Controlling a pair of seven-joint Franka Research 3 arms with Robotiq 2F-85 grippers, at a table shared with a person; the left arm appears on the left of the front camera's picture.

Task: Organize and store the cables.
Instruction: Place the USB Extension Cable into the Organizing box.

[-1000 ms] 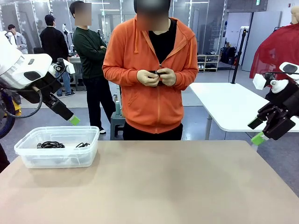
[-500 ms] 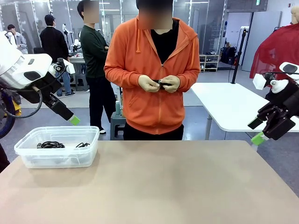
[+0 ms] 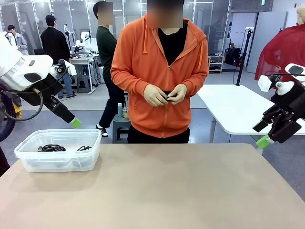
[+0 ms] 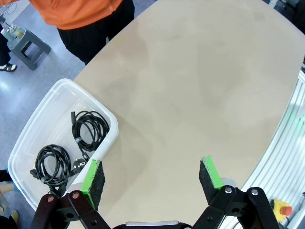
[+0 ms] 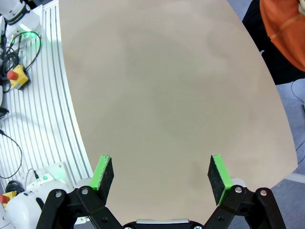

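At the far side, a person's hands [image 3: 154, 95] are coiling a cable [image 3: 167, 92] for storing; the left gripper [image 4: 151, 175] and right gripper [image 5: 161, 173] are hovering, jaws open.

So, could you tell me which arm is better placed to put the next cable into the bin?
Probably the left: the left gripper hangs open close by the bin holding two cables, while the right gripper, also open, sits past the table's opposite edge.
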